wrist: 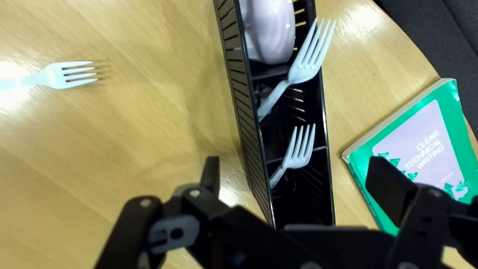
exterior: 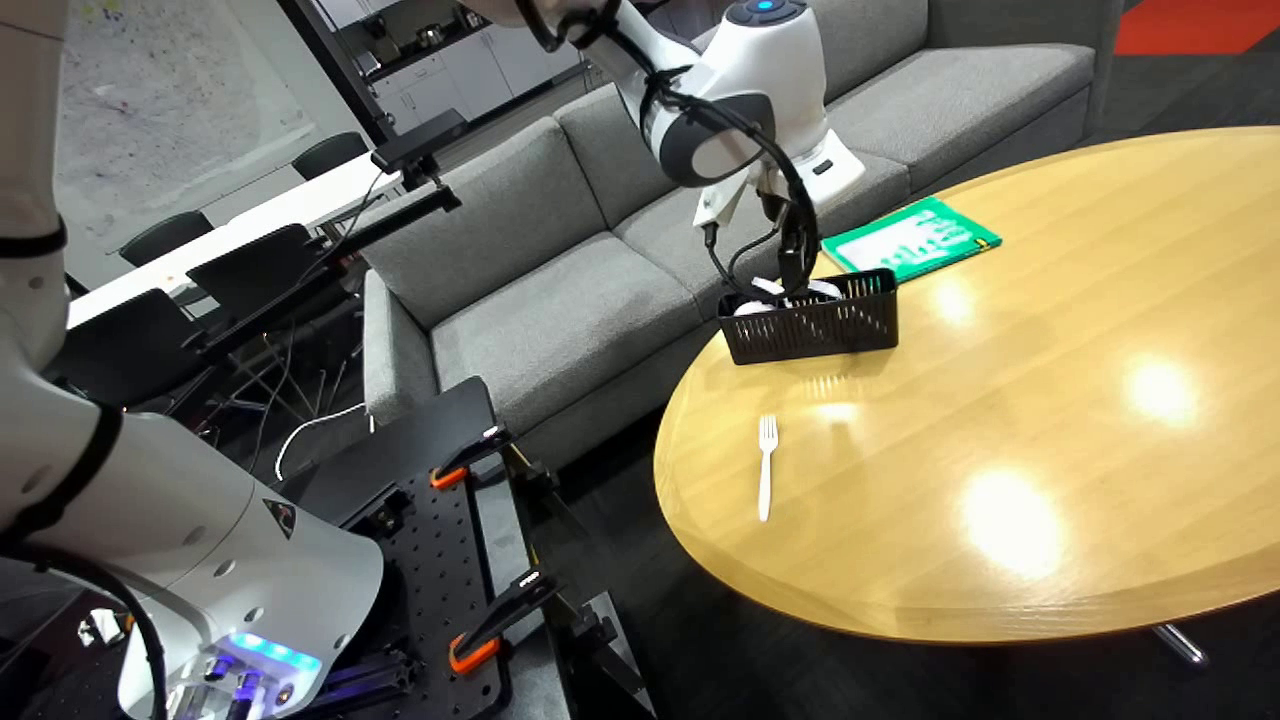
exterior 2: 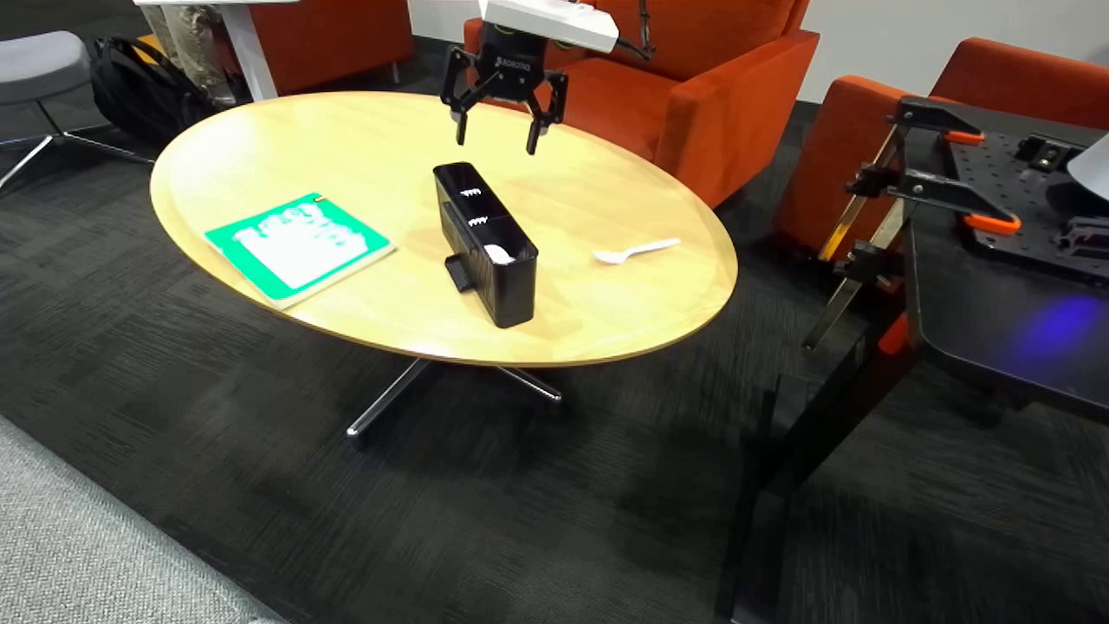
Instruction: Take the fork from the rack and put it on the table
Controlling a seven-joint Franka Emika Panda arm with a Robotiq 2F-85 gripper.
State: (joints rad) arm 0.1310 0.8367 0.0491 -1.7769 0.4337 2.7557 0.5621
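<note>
Fork (exterior: 766, 466) lies on bench (exterior: 1090, 290) near rack (exterior: 812, 335); whole in both exterior views, handle cropped in wrist view. Hand (exterior 2: 496, 144) spread wide above bench. Title on green book (wrist: 422, 138) legible only in wrist view.

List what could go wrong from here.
1. A fork already lies on the table; if that is the one wanted, taking out one more would probably be a mistake.
2. Two other forks lean in the rack, tines up, so the open gripper might knock or snag them if it goes down there.
3. The rack is narrow and stands near the table's edge; a sideways bump could tip it or push it off.
</note>
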